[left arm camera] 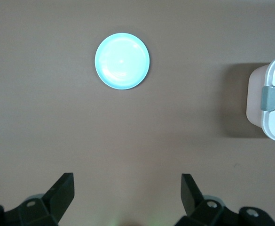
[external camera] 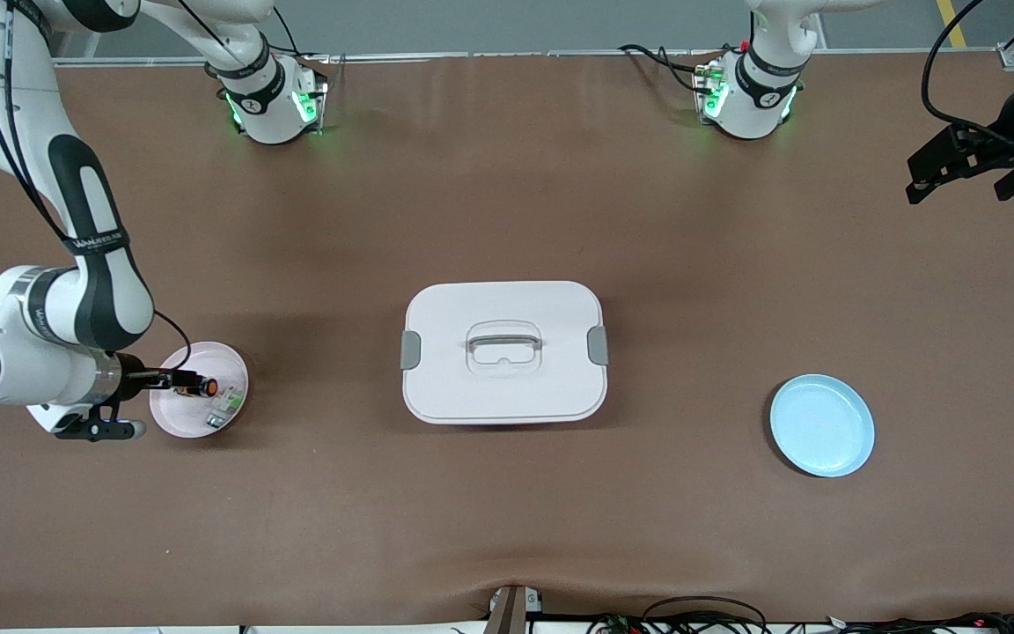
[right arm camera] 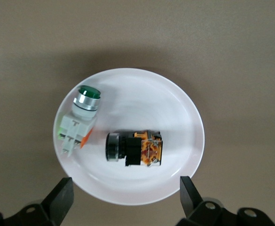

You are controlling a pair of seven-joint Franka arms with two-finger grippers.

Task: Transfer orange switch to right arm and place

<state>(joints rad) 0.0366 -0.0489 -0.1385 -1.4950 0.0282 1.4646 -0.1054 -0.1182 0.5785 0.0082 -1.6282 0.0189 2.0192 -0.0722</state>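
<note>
The orange switch is a small black cylinder with an orange block, lying on its side in a pale pink plate toward the right arm's end of the table. My right gripper hovers over that plate's edge, open, with nothing between its fingers. My left gripper hangs open and empty over bare table at the left arm's end.
A white-and-green switch lies beside the orange one in the same plate. A white lidded box with a handle stands mid-table. A light blue plate lies toward the left arm's end.
</note>
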